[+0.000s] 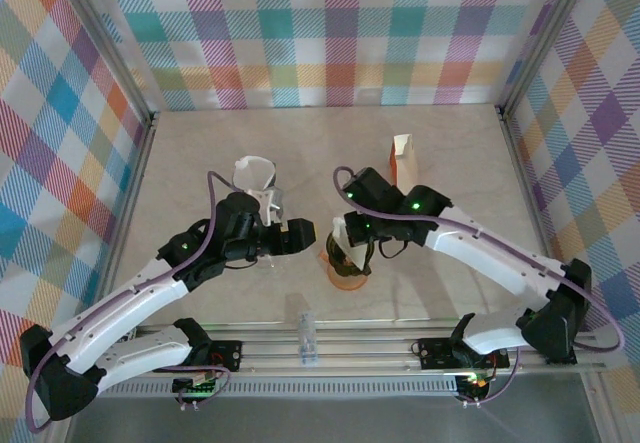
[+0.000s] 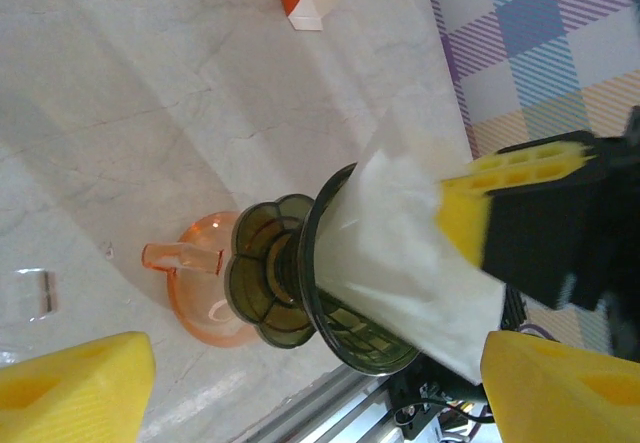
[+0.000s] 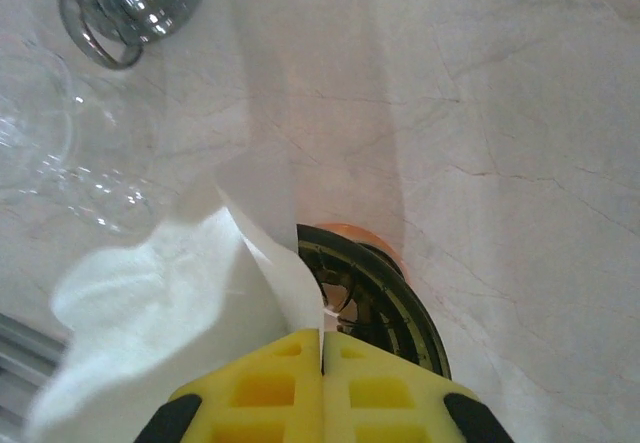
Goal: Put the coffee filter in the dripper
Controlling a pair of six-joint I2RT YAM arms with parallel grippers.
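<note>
A dark green see-through dripper (image 1: pixel 347 260) stands on an orange base (image 1: pixel 345 281) near the table's middle front. The white paper coffee filter (image 2: pixel 400 253) sits with its lower part inside the dripper (image 2: pixel 300 273), its top edge sticking out above the rim. My right gripper (image 3: pixel 322 363) is shut on the filter (image 3: pixel 170 303), pinching its upper edge just above the dripper (image 3: pixel 385 303). My left gripper (image 2: pixel 320 383) hangs open beside the dripper on its left, with its yellow fingers (image 2: pixel 80 388) wide apart and touching nothing. From above, the left gripper (image 1: pixel 300 235) and the right gripper (image 1: pixel 352 233) flank the dripper.
An orange and white box (image 1: pixel 403 158) stands behind the dripper to the right. A clear glass vessel with white inside (image 1: pixel 255 176) sits behind my left gripper. A small clear glass piece (image 1: pixel 306 331) lies by the front rail (image 1: pixel 330 348).
</note>
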